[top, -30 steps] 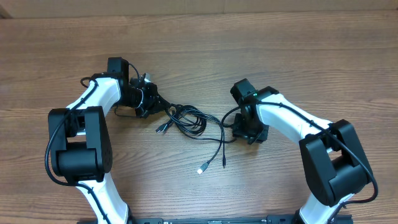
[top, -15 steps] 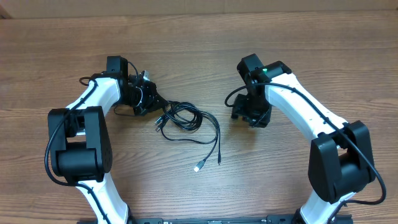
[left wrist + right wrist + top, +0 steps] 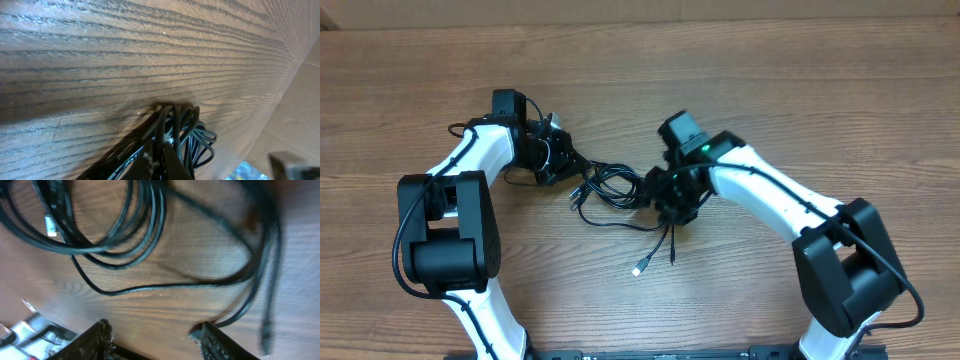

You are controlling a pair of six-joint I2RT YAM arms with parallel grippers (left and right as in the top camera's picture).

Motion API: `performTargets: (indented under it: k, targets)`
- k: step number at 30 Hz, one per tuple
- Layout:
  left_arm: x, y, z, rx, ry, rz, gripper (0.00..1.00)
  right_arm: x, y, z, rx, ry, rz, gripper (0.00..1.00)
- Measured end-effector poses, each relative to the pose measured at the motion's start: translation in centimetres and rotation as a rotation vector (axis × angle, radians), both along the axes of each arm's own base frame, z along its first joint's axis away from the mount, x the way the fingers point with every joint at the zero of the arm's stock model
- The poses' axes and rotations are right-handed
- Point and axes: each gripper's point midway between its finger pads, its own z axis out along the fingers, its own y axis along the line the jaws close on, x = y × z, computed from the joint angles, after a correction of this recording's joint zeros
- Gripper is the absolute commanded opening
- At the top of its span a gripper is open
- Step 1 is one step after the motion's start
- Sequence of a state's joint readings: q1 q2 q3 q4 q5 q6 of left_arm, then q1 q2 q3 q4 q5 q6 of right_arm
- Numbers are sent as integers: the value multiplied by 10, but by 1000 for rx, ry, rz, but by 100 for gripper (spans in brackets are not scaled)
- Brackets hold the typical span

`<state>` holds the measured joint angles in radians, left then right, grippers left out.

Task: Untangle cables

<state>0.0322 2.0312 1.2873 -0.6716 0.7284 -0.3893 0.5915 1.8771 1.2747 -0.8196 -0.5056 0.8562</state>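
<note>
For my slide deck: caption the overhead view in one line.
Left gripper shut on the tangled black cables; open right gripper poised over their loops.

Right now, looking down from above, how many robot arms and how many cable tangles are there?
Robot arms: 2 (left arm, right arm)
Cable tangle: 1
Total: 3

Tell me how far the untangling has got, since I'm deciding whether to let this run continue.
Little looks done: the cables lie in one overlapping coil, with only two plug ends trailing free. In hand: the left gripper is shut on one end of the bundle, and the right gripper hovers open over the other side. Left: pulling the loops apart and laying each cable out separately.
</note>
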Motion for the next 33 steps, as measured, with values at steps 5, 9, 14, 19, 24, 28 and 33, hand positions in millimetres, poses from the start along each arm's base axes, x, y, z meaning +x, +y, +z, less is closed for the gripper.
performTargets:
  k: [5,9,14,19,24,28,33]
  targets:
    - [0,0,0,0,2,2,6,-7,22,1,17,27,-61,57]
    - [0,0,0,0,2,3,6,-8,35,1,0,27,-136,49]
    - [1,0,0,0,-1,3,6,-10,45,-3,-51,16,-232,42]
    - [1,0,0,0,-1,3,6,-11,48,-7,-100,3,-322,42]
    - [1,0,0,0,-2,3,7,-11,50,-10,-137,-21,-387,42]
    - [1,0,0,0,-2,3,7,-11,55,-10,-142,-50,-413,39]
    - [1,-2,0,0,-4,-3,7,-5,59,-8,-127,-74,-434,37]
